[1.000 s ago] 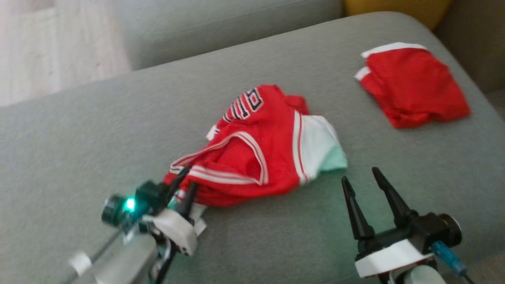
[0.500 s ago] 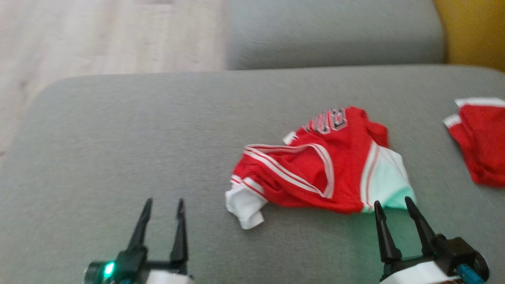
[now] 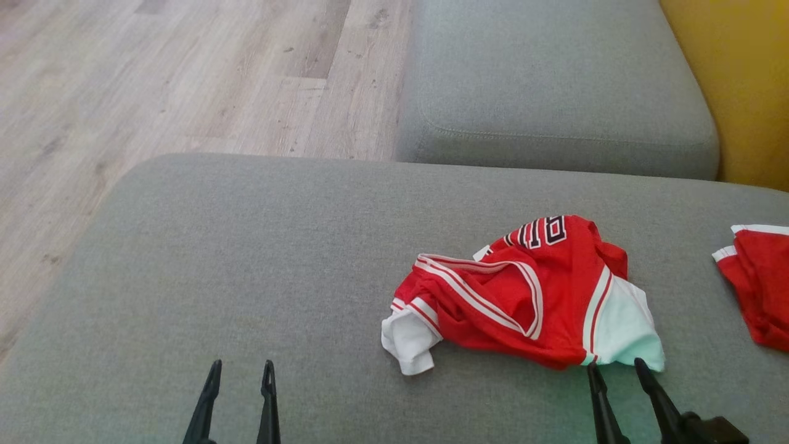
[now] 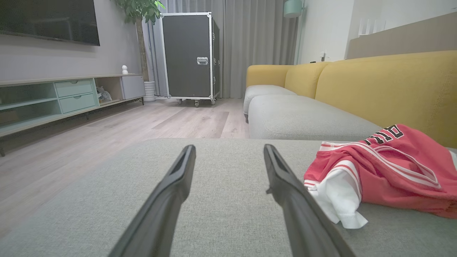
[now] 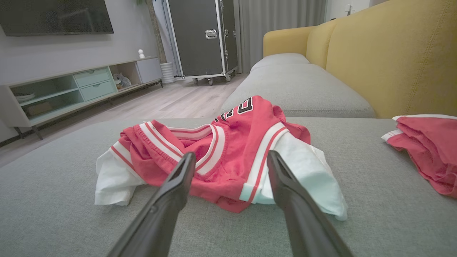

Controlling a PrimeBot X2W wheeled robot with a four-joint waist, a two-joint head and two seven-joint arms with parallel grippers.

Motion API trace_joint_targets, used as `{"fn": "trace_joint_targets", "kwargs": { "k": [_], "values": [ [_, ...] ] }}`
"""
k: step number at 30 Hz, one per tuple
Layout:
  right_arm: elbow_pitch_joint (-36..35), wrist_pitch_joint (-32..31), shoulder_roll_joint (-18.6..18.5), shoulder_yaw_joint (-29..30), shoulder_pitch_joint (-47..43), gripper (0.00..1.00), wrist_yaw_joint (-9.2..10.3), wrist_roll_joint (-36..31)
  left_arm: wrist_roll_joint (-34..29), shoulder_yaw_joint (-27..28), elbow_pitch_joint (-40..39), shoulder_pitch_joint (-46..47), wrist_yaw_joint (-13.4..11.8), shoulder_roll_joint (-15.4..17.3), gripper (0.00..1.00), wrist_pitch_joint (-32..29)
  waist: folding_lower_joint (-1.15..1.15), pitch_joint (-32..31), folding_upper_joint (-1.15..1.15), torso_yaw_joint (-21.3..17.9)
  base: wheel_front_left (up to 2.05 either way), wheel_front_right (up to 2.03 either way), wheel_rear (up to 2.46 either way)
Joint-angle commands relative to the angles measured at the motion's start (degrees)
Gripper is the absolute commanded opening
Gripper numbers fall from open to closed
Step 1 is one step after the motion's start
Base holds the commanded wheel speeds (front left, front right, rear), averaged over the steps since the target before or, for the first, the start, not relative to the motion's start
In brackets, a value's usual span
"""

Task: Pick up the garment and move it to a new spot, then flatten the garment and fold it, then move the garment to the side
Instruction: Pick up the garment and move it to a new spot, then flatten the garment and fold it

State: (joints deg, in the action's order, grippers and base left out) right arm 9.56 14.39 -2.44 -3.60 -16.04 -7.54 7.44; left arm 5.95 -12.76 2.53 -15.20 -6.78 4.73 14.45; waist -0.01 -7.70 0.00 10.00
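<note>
While you are looking down at the wide grey seat cushion [image 3: 246,259], the garment [image 3: 524,296] is lying crumpled on its right half, with a second grey cushion [image 3: 555,92] sitting beyond it and the wood floor [image 3: 154,74] running off to the far left. The garment is resting just beyond the right gripper [image 3: 615,364], whose fingertips are pointing at its near hem and coming very close to the pale panel; you cannot tell whether they are touching it. The left gripper [image 3: 241,365] is hovering well to the left of the garment, over bare cushion. Both grippers are standing with their fingers spread wide and are holding nothing. A second red piece [image 3: 761,290] is lying apart at the right edge. The garment is showing red fabric edged with white-and-red striped trim [image 3: 487,290]. A white side panel [image 3: 619,327] is spreading out at its right. A white sleeve end [image 3: 410,339] is poking out at its near left. Dark outlined lettering [image 3: 542,231] is showing on its far side.
</note>
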Motion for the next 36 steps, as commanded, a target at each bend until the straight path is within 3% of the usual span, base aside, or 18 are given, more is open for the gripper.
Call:
{"fn": "trace_joint_targets", "kwargs": {
  "k": [1,23,30,36],
  "values": [
    [-1.71,0.61,-0.44,-1.11,2.24,1.0,0.05,0.76,-0.83,2.02,-1.52,2.18,0.35,-1.0,1.0,0.54,0.01,-0.22,0.0,-0.09,0.0,0.0,0.0],
    [-1.1,0.61,-0.44,-2.39,2.01,1.0,0.05,0.96,-3.39,3.27,-1.46,1.03,2.22,-1.58,1.0,0.54,0.01,-1.33,0.0,-1.57,0.0,0.0,0.0],
    [-1.23,0.61,-0.44,-3.21,2.93,1.0,0.05,0.58,-4.92,0.59,0.84,4.61,4.41,-1.47,1.0,0.54,0.01,0.0,0.0,-3.13,0.0,0.0,0.0],
    [-1.31,0.61,-0.43,-3.96,5.13,1.0,0.05,-0.98,-2.61,-5.3,6.17,13.69,7.61,-1.77,1.0,0.54,0.01,2.59,0.0,-7.62,0.0,0.0,0.0]
  ]
}}
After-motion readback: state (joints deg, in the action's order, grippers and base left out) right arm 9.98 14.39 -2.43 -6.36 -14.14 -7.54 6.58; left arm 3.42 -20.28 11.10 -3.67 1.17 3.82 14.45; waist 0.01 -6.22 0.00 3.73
